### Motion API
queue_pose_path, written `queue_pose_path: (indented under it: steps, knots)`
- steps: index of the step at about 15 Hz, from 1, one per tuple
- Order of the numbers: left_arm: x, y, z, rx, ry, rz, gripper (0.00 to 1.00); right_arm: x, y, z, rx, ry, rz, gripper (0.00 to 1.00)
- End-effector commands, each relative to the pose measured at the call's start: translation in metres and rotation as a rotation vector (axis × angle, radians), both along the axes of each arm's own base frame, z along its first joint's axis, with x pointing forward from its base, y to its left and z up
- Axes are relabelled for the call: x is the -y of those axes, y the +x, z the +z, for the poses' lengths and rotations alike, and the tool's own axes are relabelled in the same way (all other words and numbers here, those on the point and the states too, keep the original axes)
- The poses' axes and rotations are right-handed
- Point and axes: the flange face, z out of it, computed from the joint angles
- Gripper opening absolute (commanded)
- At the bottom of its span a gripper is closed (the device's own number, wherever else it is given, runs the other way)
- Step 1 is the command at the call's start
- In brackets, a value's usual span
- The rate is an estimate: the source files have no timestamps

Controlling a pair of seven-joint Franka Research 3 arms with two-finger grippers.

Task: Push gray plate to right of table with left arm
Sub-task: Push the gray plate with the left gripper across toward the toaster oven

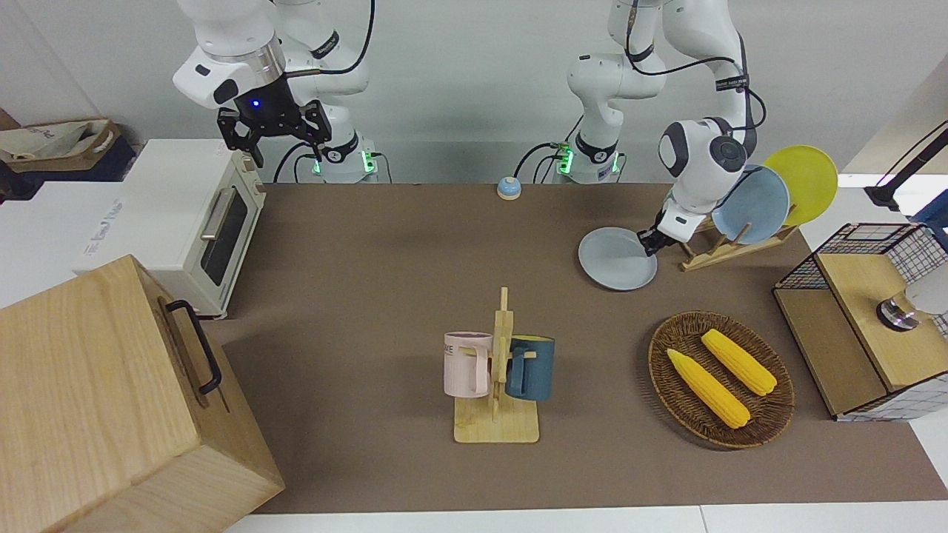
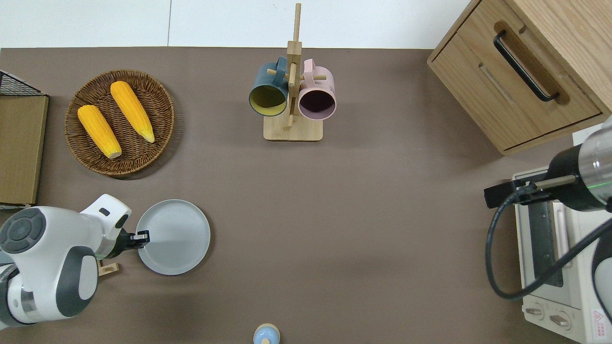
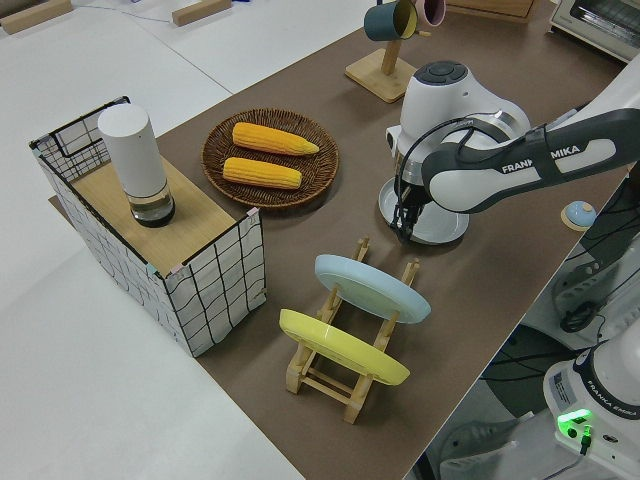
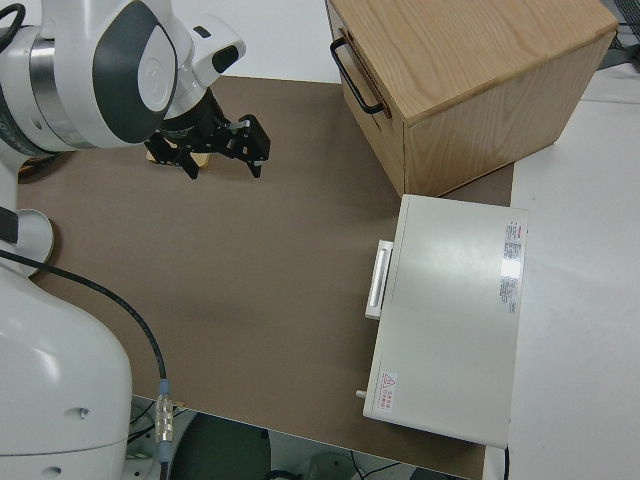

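A robotics lab staged as a kitchen: two white arms bolted at a brown surface (image 1: pixel 370 259) set with a toaster oven (image 1: pixel 200 222), mug rack (image 1: pixel 498 370), plate rack (image 3: pixel 345 355), corn basket (image 1: pixel 722 379), and bare white walls around.

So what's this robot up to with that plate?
The left arm's pincer is down at the rim of the gray plate, which lies flat on the table at the left arm's end, nearer to the robots than the basket of corn. It looks set to slide the plate across the table toward the other end. Two more plates stand in a wooden rack close by. The right arm is parked.
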Motion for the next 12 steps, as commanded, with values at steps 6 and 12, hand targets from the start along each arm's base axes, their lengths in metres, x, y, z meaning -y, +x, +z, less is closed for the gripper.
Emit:
queue_pose_path:
  steps: [6,12]
  knots:
    - [0.096,0.004,-0.021,-0.032,0.03,0.103,0.0,0.001,-0.003,0.004,-0.005,0.004,-0.015,0.983]
    - [0.193,-0.013,-0.018,-0.028,0.053,0.184,0.0,0.001,-0.003,0.004,-0.004,0.002,-0.015,0.983]
